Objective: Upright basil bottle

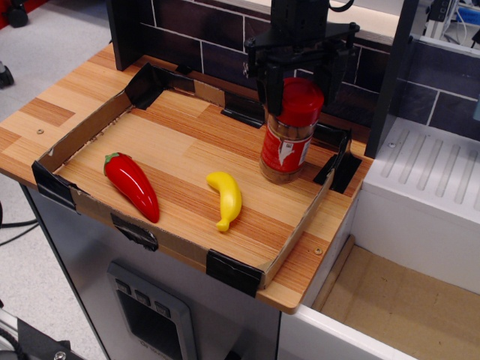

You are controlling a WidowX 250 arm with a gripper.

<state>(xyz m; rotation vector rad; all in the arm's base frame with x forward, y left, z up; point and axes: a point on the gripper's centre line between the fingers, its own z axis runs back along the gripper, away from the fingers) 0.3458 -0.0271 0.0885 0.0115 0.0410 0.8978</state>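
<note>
1 basil bottle (288,131) stands upright, cap clamped by the gripper (298,88); 1 banana (226,198), 1 red pepper (132,184).

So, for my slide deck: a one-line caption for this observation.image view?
Tool around the red cap of the near-upright basil bottle in the cardboard tray, beside a banana and red pepper.

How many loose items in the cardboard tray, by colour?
Red: 1, the chili pepper
Yellow: 1, the banana
Clear with red cap: 1, the basil bottle, upright, the gripper at its cap
Total: 3
</note>
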